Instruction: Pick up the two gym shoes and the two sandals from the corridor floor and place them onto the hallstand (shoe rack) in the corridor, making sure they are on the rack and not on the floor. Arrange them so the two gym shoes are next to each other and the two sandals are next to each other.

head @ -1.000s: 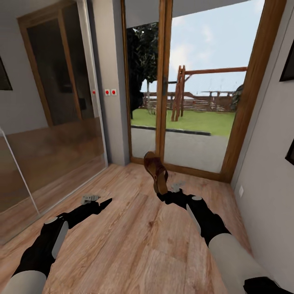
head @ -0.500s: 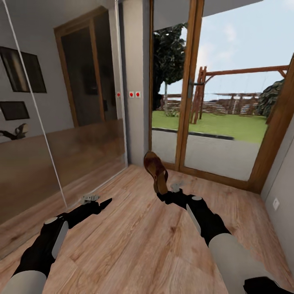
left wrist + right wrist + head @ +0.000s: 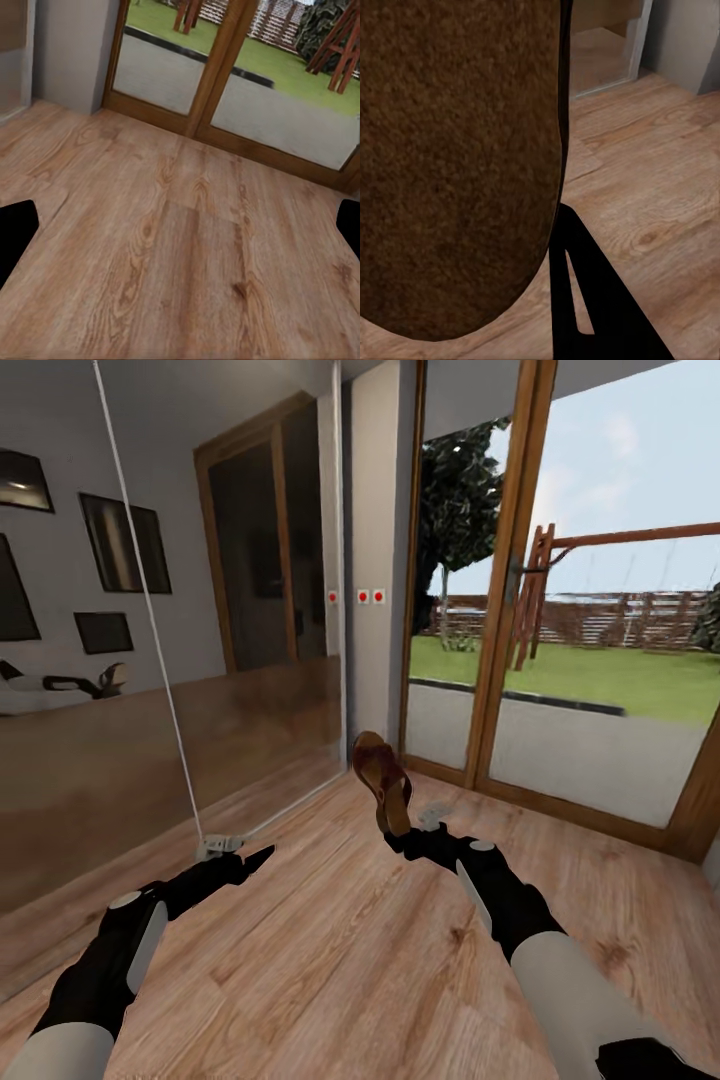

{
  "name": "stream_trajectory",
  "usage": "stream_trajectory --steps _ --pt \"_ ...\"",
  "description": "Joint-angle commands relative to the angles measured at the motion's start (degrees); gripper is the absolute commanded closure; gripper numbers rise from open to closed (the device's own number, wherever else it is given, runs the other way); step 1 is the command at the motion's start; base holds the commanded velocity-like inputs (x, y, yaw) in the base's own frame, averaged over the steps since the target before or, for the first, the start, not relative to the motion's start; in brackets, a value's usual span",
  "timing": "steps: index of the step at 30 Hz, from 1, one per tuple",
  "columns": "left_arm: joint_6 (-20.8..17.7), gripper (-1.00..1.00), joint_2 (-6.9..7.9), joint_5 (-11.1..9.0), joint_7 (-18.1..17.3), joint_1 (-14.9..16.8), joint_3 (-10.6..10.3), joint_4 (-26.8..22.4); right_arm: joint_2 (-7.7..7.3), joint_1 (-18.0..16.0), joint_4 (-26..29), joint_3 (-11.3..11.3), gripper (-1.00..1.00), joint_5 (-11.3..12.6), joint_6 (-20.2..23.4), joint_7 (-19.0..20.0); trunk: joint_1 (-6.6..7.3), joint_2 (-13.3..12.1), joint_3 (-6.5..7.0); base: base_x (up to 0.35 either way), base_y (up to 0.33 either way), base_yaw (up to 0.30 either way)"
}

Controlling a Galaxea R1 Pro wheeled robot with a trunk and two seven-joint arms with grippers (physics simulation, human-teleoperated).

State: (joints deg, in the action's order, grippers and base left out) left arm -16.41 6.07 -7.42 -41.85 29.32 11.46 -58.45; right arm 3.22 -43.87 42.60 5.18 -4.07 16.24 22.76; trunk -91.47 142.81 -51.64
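Observation:
One brown leather sandal (image 3: 380,775) stands upright in my right gripper (image 3: 400,838), which is shut on its lower end, held above the wood-plank corridor floor (image 3: 330,960). In the right wrist view the sandal's brown sole (image 3: 457,165) is very close, with one dark finger (image 3: 585,300) beside it. My left gripper (image 3: 245,860) hovers low over the floor, open and holding nothing; its fingertips (image 3: 15,232) sit far apart over bare planks. The gym shoes and the hallstand are out of view.
A mirrored sliding door (image 3: 150,710) runs along the left, its floor track ending near my left gripper. A grey pillar with red switches (image 3: 370,597) stands ahead. Wood-framed glass doors (image 3: 500,610) to a garden close the far end.
The whole view has swung left, so the camera turned: the mirrored door fills more of the left and the glass doors slid right. Both arms and the held sandal keep their places in the picture.

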Motion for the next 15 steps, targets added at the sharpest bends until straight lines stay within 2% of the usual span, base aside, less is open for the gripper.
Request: stream_trajectory --steps 1,15 --pt "-0.6 -1.00 0.00 -0.5 -0.2 0.0 0.0 0.0 0.02 0.0 0.1 -0.1 1.00 -0.3 0.3 0.3 0.01 0.0 0.00 0.000 0.000 0.244" --pt "-0.6 -1.00 0.00 -0.5 -0.1 0.0 0.0 0.0 0.02 0.0 0.1 -0.1 1.00 -0.3 0.3 0.3 0.01 0.0 0.86 0.000 0.000 0.234"
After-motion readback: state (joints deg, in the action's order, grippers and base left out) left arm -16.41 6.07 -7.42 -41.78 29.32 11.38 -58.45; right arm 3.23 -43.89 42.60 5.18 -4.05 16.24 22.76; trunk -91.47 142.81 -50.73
